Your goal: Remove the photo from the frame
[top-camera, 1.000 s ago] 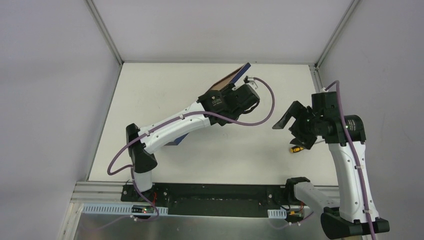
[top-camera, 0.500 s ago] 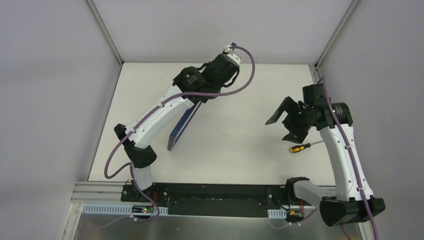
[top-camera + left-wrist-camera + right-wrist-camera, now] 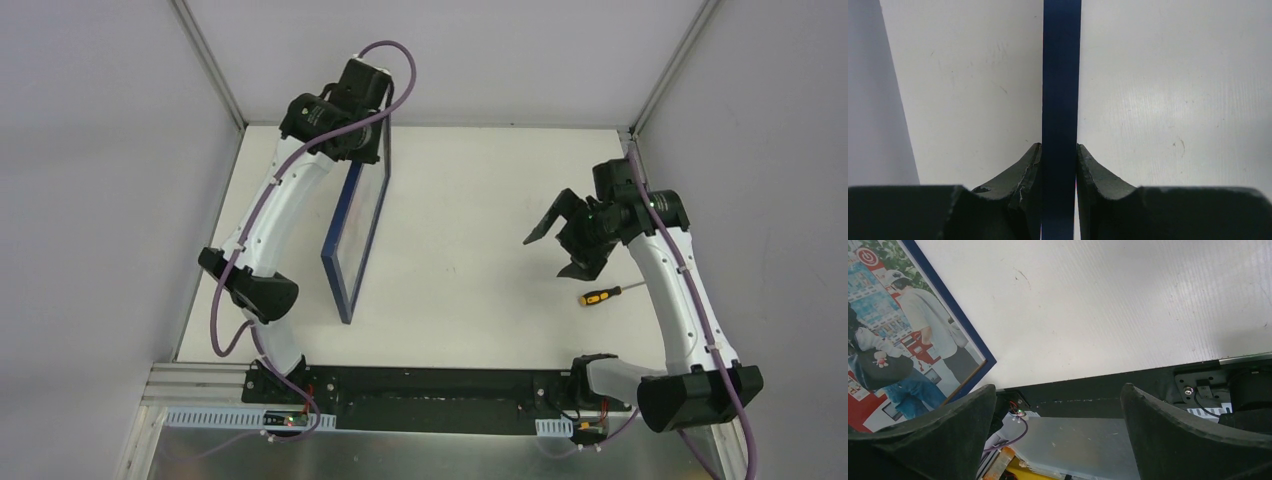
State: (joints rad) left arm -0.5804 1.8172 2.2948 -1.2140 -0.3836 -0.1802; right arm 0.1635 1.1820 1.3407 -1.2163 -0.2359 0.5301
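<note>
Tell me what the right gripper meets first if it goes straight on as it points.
Likely the bare table near its black front rail; the frame lies off to one side. Depth is unclear.

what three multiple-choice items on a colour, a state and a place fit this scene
1. What colour borders the large thin rectangular picture frame? A red B green C dark blue
2. How is the right hand? A shut on the frame B open, empty C shut, empty
3. Where lies the small yellow-and-black-handled screwdriver? A on the white table by the right arm B in the right hand C against the frame
C: blue edges show. B: fingers spread, nothing between. A: it lies alone on the table.
</note>
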